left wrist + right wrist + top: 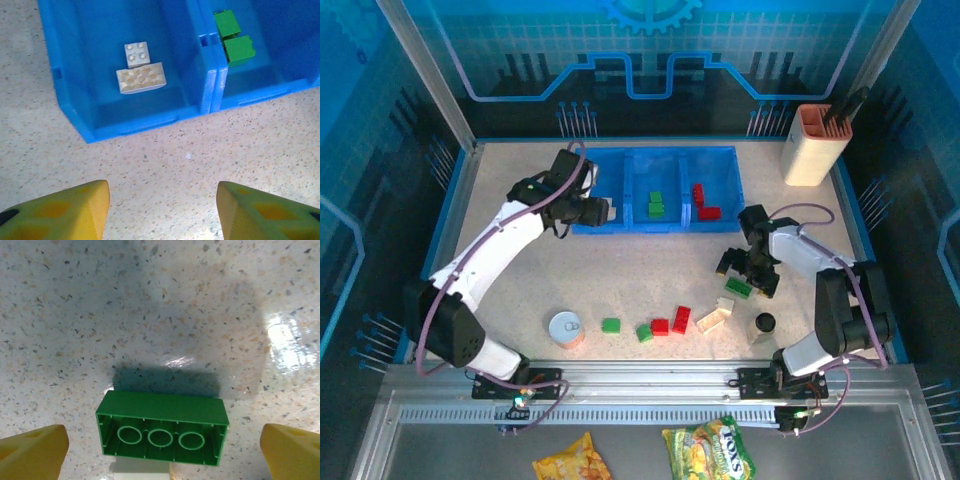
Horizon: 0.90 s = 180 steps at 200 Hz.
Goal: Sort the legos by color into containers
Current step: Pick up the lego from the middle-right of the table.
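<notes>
The right gripper (164, 452) hung spread either side of the upturned green brick (162, 427). I judged an off-centre close could pivot it, smooth walls slipping free.

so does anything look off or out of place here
Nothing spilled or broken. The green brick between the right fingers lies with its hollow underside showing, not studs up. A round tin and a black cylinder sit among the loose bricks, though neither is a lego.

bright overhead light, tabletop (150, 300) glare, sharp focus
</notes>
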Each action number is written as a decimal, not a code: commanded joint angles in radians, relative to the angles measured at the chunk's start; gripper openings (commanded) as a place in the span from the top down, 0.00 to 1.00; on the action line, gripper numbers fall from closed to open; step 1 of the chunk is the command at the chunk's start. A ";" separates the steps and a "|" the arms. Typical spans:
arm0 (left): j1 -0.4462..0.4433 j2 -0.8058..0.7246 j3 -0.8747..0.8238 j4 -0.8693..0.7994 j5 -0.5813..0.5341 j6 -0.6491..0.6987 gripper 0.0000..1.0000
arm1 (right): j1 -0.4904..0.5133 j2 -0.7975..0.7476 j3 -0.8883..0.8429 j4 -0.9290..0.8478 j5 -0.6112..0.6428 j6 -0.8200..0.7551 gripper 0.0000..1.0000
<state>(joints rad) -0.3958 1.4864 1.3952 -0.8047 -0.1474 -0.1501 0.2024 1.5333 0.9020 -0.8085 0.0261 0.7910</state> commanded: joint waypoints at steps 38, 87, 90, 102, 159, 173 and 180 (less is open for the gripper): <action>0.027 -0.086 -0.093 0.028 -0.067 0.096 0.38 | 0.046 0.059 0.008 0.004 0.020 0.024 0.10; 0.035 -0.127 -0.201 0.129 -0.073 0.122 0.37 | 0.077 0.100 0.041 -0.033 0.077 0.019 0.16; 0.036 -0.129 -0.204 0.132 -0.073 0.123 0.37 | 0.079 0.100 0.042 -0.035 0.081 0.018 0.17; 0.039 -0.136 -0.217 0.143 -0.071 0.123 0.37 | 0.085 0.102 0.043 -0.038 0.086 0.020 0.18; 0.041 -0.146 -0.235 0.154 -0.063 0.119 0.37 | 0.092 0.093 0.043 -0.040 0.087 0.026 0.28; 0.041 -0.146 -0.238 0.155 -0.061 0.118 0.37 | 0.094 0.087 0.043 -0.040 0.088 0.028 0.31; 0.040 -0.146 -0.238 0.156 -0.059 0.118 0.37 | 0.093 0.083 0.041 -0.041 0.090 0.029 0.32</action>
<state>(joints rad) -0.3641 1.3628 1.1744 -0.6651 -0.2050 -0.0486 0.2817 1.6253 0.9268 -0.8173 0.0982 0.8051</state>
